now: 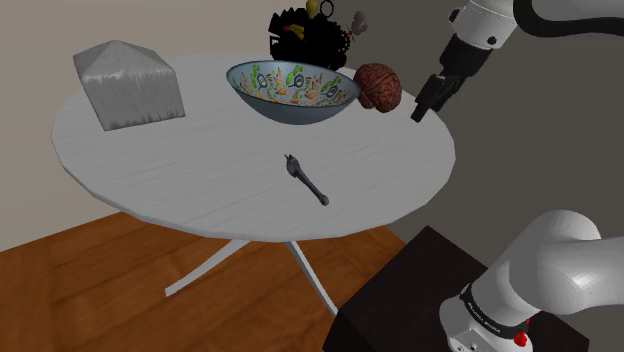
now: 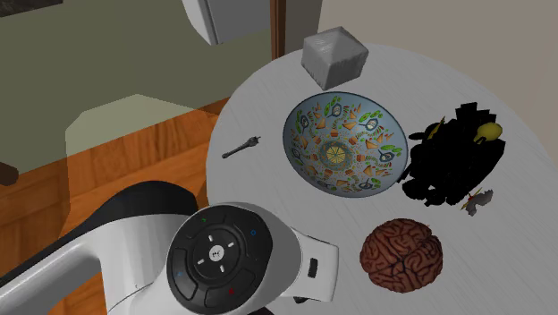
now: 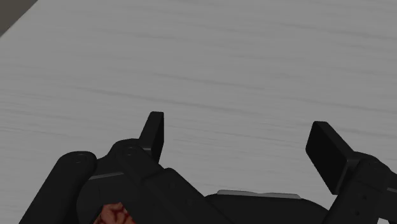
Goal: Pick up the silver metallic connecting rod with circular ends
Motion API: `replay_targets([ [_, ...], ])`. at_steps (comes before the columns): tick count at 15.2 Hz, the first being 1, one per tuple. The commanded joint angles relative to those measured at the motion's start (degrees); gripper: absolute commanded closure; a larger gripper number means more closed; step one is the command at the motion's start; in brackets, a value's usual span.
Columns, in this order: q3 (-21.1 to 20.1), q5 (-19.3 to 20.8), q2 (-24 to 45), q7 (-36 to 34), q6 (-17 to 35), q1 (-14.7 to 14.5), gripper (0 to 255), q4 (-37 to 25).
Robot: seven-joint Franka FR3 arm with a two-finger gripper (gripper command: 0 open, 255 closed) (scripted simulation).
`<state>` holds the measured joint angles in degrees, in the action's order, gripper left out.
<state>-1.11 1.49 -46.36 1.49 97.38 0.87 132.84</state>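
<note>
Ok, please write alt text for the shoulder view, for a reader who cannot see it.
A dark grey rod lies on a round white table, apart from the black claw, which hangs beside a brain-shaped lump next to a patterned bowl.

Shoulder camera beside the stand (image 1: 400, 290), second high above the gripper (image 3: 238, 124), wrist close behind it, all over one table (image 1: 200, 170).

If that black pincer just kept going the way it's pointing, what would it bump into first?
Probably the bare white tabletop, which lies straight ahead of the open pincer; depth is hard to judge.
</note>
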Motion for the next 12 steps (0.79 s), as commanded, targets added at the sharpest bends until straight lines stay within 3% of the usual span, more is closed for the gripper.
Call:
replay_targets([
  [1, 0.0, 0.0, 0.0, 0.0, 0.0, 0.0, 0, 0.0],
  [12, -13.7, -7.3, 10.0, -15.8, -1.3, -3.2, 0, -6.6],
])
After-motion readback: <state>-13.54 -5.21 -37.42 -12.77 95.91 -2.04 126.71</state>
